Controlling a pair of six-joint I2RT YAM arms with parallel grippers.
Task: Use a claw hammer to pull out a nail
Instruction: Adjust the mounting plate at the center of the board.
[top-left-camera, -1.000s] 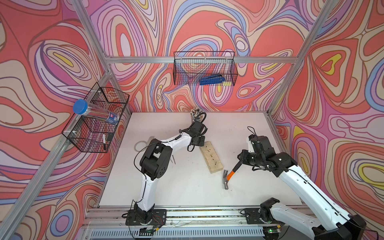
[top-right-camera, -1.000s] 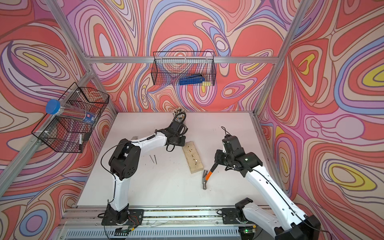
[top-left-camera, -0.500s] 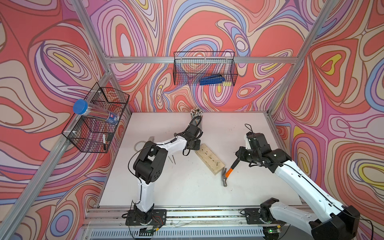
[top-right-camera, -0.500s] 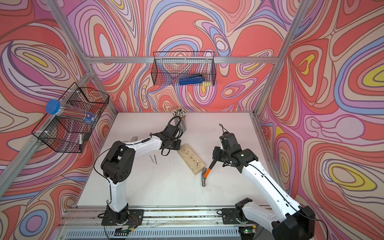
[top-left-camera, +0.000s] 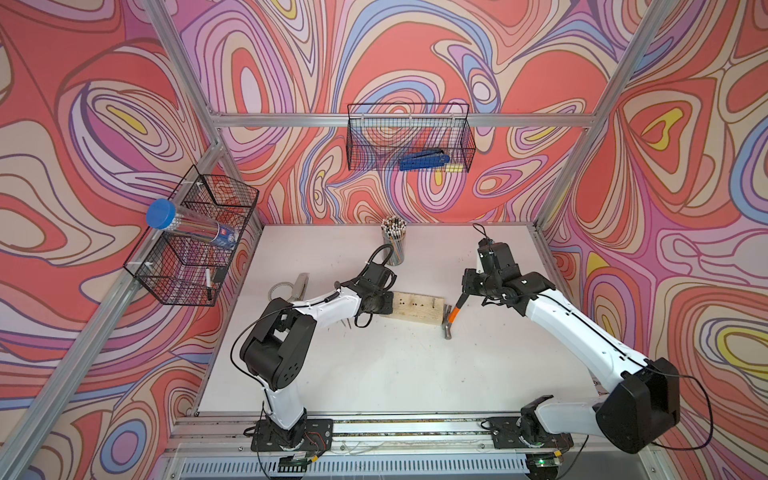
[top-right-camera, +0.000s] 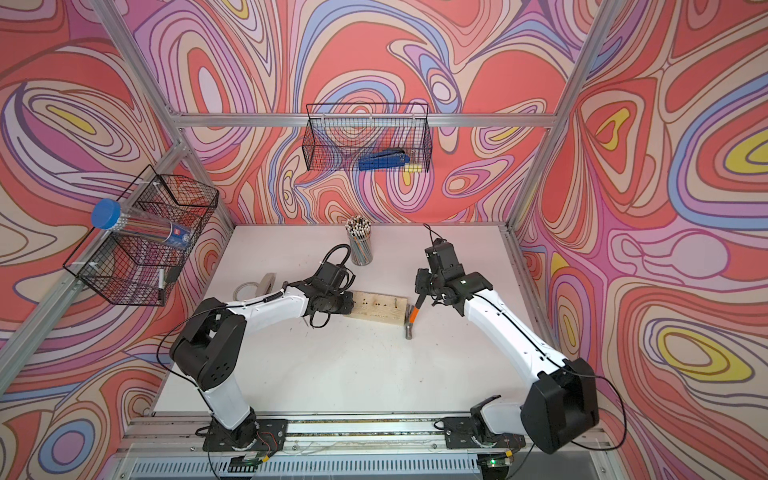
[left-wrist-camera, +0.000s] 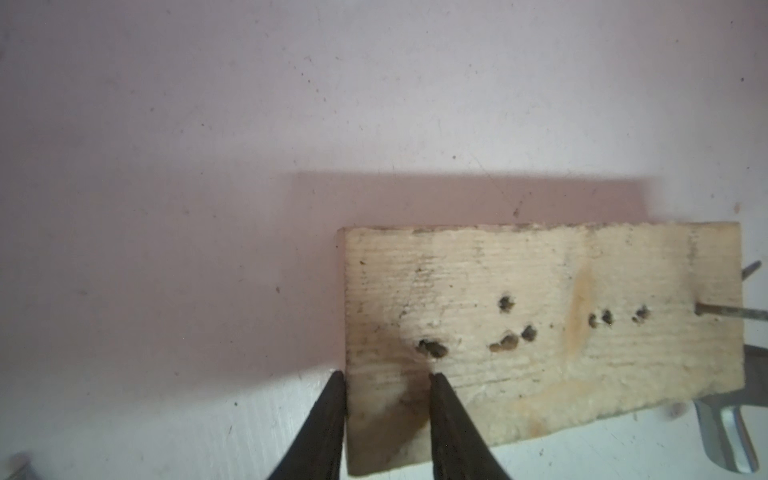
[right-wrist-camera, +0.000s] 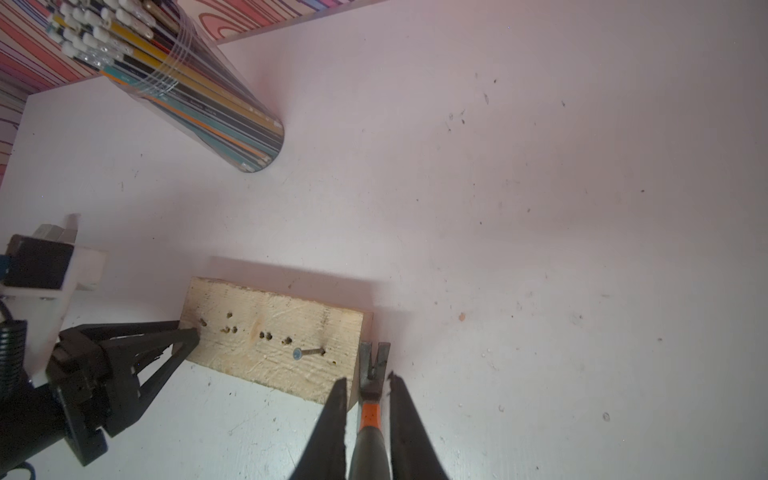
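Note:
A pale wooden block (top-left-camera: 415, 307) with several old nail holes lies crosswise mid-table. The nail (right-wrist-camera: 309, 352) leans out of it near its right end and also shows in a top view (top-left-camera: 432, 300). My left gripper (left-wrist-camera: 386, 376) is part open at the block's left end (top-left-camera: 390, 301), one finger against the end face and one on top. My right gripper (right-wrist-camera: 365, 382) is shut on the black handle of the claw hammer (top-left-camera: 451, 318). The hammer's orange neck (right-wrist-camera: 370, 415) and silver claw (right-wrist-camera: 374, 357) sit just beside the block's right end, apart from the nail.
A clear cup of pencils (top-left-camera: 393, 245) stands behind the block. A tape roll (top-left-camera: 279, 289) and a metal tool (top-left-camera: 300, 284) lie at the left, with loose nails (top-left-camera: 347, 325) under the left arm. Wire baskets (top-left-camera: 409, 141) (top-left-camera: 195, 241) hang on the walls.
The left gripper has swung the block from slanting to crosswise. The right gripper has carried the hammer back, bringing its claw up beside the block's right end.

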